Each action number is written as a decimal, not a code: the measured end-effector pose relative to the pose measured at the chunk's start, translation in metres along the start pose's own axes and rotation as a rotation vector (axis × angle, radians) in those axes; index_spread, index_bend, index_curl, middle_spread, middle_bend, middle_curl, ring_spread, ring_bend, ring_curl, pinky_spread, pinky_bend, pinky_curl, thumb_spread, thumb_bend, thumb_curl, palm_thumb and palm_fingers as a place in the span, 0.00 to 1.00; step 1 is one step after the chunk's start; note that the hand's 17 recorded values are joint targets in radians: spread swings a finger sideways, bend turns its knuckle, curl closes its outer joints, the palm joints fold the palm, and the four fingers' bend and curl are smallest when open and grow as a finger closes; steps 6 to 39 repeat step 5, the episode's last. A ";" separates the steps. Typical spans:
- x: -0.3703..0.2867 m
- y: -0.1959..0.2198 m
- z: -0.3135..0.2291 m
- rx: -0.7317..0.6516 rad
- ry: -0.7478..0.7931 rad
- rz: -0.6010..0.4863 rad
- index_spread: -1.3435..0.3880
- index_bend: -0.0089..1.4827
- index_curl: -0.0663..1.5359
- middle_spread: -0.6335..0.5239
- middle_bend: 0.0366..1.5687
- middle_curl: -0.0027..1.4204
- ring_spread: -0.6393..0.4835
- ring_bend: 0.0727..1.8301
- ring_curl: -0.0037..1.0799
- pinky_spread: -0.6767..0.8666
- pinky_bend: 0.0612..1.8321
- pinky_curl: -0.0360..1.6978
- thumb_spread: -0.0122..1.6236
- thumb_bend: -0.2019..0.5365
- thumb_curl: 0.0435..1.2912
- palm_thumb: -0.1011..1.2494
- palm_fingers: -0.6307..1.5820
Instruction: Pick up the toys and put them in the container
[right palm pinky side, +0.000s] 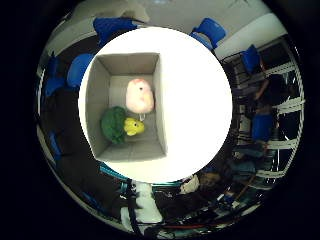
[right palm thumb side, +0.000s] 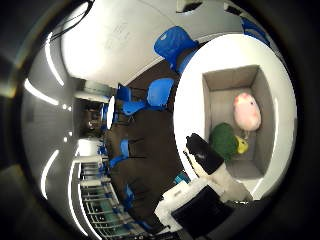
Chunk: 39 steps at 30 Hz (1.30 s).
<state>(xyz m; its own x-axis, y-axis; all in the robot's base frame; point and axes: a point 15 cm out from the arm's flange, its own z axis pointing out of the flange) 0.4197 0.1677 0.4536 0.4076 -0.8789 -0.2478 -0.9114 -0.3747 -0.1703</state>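
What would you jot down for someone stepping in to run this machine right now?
Hand: partly in view above the table; whether its fingers are open or curled cannot be seen, and no toy shows in it.
Things: pink plush toy and green-and-yellow plush toy both lie inside the cardboard box, side by side on its floor. The box stands on the round white table.
Done: two toys are in the box.
Left: no toy shows on the table outside it; check for hidden ones.

A round white table (right palm pinky side: 200, 100) carries everything here. One open cardboard box (right palm pinky side: 100, 85) sits directly on its top, off to one side, and the remaining white surface beside the box shows bare.
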 end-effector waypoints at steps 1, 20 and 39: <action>0.002 0.006 -0.006 -0.003 0.001 0.008 0.52 0.12 0.23 0.67 0.12 0.22 0.82 0.23 0.20 0.79 0.40 0.26 0.72 0.25 0.30 0.61 0.28; 0.018 0.037 -0.029 -0.032 0.004 0.059 0.52 0.12 0.23 0.67 0.10 0.22 0.82 0.22 0.20 0.79 0.38 0.24 0.72 0.25 0.28 0.60 0.29; 0.018 0.037 -0.029 -0.032 0.004 0.059 0.52 0.12 0.23 0.67 0.10 0.22 0.82 0.22 0.20 0.79 0.38 0.24 0.72 0.25 0.28 0.60 0.29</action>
